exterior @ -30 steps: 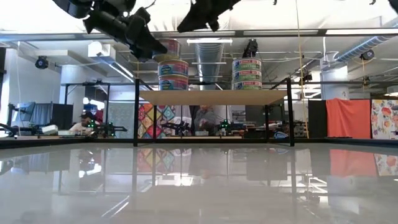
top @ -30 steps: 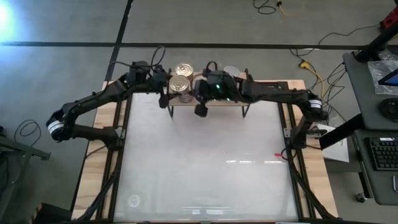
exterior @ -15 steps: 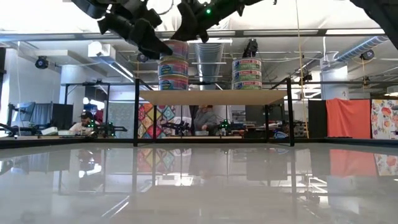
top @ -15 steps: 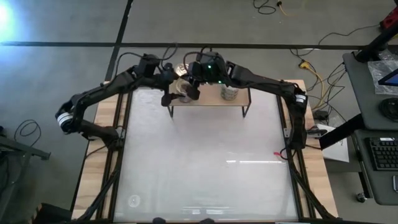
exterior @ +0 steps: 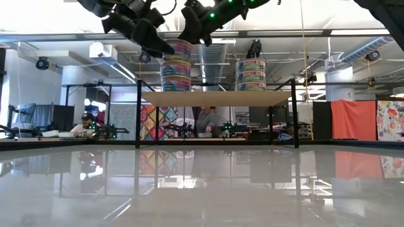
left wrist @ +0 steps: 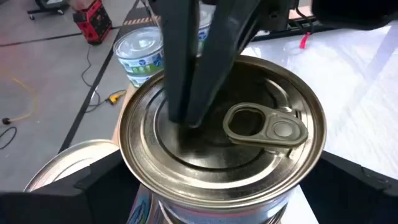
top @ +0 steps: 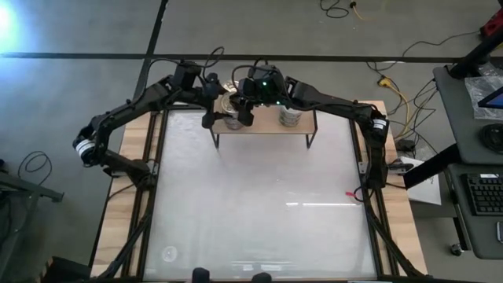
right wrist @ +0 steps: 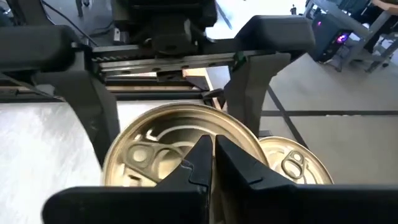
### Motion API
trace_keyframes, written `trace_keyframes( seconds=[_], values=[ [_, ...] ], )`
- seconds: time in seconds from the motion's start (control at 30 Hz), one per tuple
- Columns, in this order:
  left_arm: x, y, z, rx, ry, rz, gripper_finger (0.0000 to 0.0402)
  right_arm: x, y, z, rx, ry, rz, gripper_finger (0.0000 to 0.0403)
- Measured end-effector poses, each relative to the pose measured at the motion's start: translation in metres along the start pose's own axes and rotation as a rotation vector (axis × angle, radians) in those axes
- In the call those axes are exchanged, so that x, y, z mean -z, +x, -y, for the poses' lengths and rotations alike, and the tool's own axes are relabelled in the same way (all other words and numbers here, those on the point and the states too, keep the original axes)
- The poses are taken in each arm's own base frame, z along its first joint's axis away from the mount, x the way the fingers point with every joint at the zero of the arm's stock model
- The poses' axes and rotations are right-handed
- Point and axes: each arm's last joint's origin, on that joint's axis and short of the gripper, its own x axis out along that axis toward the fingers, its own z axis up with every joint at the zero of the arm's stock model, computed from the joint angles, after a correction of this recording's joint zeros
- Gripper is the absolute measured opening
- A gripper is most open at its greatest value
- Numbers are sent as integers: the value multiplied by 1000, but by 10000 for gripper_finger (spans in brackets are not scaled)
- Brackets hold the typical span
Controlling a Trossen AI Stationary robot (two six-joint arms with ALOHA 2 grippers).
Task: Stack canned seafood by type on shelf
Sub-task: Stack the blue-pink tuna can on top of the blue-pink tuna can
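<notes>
Tins (exterior: 177, 66) stack at the shelf's (exterior: 218, 98) nine o'clock end; your left gripper (top: 216, 100) pinches the top tin (left wrist: 224, 140), your right gripper (right wrist: 208, 163) presses it, fingers together.

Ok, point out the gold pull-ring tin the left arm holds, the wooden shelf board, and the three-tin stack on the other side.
Gold pull-ring tin (left wrist: 224, 134), left wrist view, lid.
Wooden shelf board (exterior: 218, 98), low view, front edge.
Three-tin stack (exterior: 250, 75), low view, middle tin.
</notes>
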Motion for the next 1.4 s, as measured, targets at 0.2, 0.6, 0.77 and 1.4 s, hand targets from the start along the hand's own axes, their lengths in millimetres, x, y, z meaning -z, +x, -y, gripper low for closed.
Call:
trace_keyframes(
  seconds=[0.2, 0.6, 0.77, 1.4],
  values=[
    [7, 6, -1, 12, -18, -22, 359, 2, 1, 0, -2, -4, -5, 12],
    [8, 6, -2, 9, -25, -27, 365, 8, 5, -2, -28, -7, -16, 12],
    [8, 6, -2, 6, -53, -27, 366, 14, 9, -4, -27, -1, -9, 12],
    [4, 12, 5, -79, -174, -77, 367, 16, 11, -4, -24, 1, -2, 12]
  ],
)
